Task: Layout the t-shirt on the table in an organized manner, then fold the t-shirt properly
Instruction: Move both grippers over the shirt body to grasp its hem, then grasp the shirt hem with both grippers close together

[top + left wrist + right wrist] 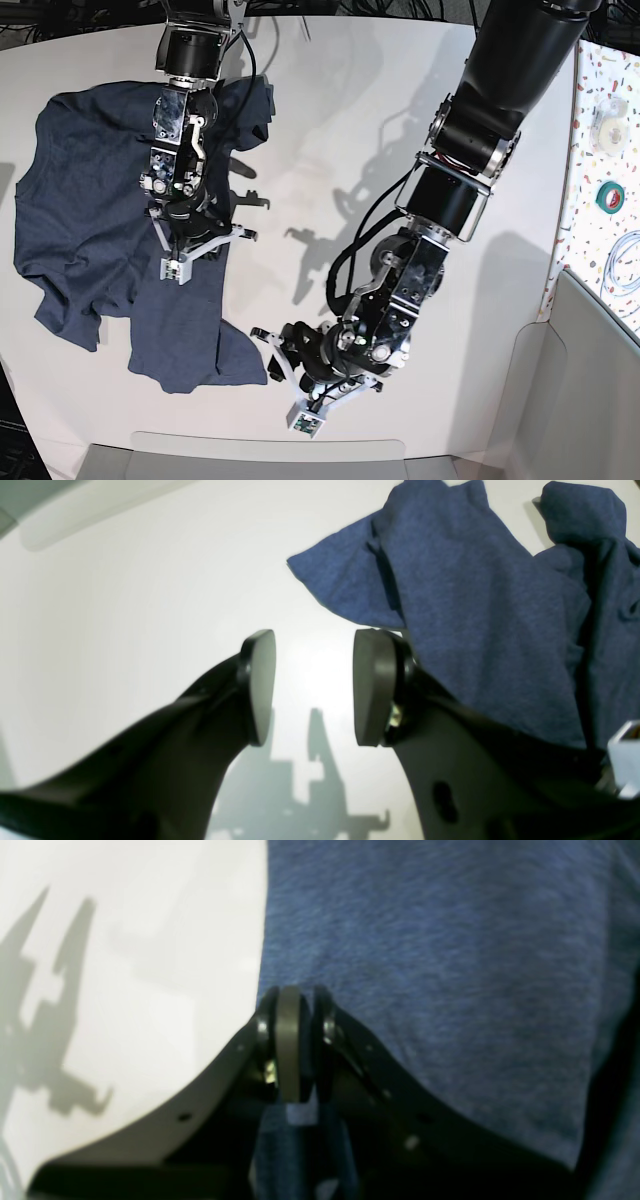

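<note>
Sprawling over the left half of the base view, the t-shirt (95, 210) lay rumpled on the table (340, 150), plain side up, with no lettering visible, its lower corner reaching toward the bottom centre of the frame. The cloth looked soft, light and limp, so it would likely sag and fold on itself when lifted and drag rather than slide as a sheet; a single layer at a hem, a sleeve edge or a shoulder seemed the best place to pinch it.

The right gripper (299, 1040), at the centre of its wrist view, stood over the cloth with its jaws nearly together and a band of blue fabric showing between the fingers just below them, so it appeared pinched on the t-shirt near the edge that ran down the middle of that frame. In the base view it sat in the upper left, over the shirt's middle.

The left gripper (314, 687) hung with its jaws apart and nothing between them, over bare table just beside the shirt's corner at the upper right of its wrist view.
</note>
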You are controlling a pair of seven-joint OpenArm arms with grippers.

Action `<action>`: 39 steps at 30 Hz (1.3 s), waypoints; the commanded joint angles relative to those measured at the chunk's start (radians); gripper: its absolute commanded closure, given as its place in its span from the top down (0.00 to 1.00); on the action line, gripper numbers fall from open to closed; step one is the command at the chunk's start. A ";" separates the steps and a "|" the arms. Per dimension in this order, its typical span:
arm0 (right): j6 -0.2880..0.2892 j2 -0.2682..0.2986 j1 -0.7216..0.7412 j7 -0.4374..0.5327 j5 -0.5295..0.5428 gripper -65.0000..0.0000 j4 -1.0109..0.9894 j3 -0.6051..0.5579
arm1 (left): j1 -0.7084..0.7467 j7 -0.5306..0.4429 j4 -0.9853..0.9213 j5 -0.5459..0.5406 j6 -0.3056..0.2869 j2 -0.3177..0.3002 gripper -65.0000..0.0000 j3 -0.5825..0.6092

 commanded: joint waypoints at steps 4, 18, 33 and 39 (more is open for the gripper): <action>0.007 -0.008 -0.037 -0.033 0.008 0.07 0.005 -0.126 | -0.009 -0.018 0.054 0.001 0.001 -0.049 0.39 -0.006; 0.008 -0.008 -0.152 -0.192 0.008 0.07 0.207 -0.462 | 0.021 -0.017 0.080 -0.001 0.002 -0.134 0.39 -0.034; -0.177 -0.008 0.016 -0.183 0.008 0.07 0.269 -0.439 | 0.106 0.146 0.255 -0.004 -0.005 -0.135 0.39 -0.210; -0.203 -0.008 0.027 -0.053 0.022 0.07 0.048 -0.446 | 0.152 0.183 0.258 -0.009 -0.027 -0.088 0.39 -0.203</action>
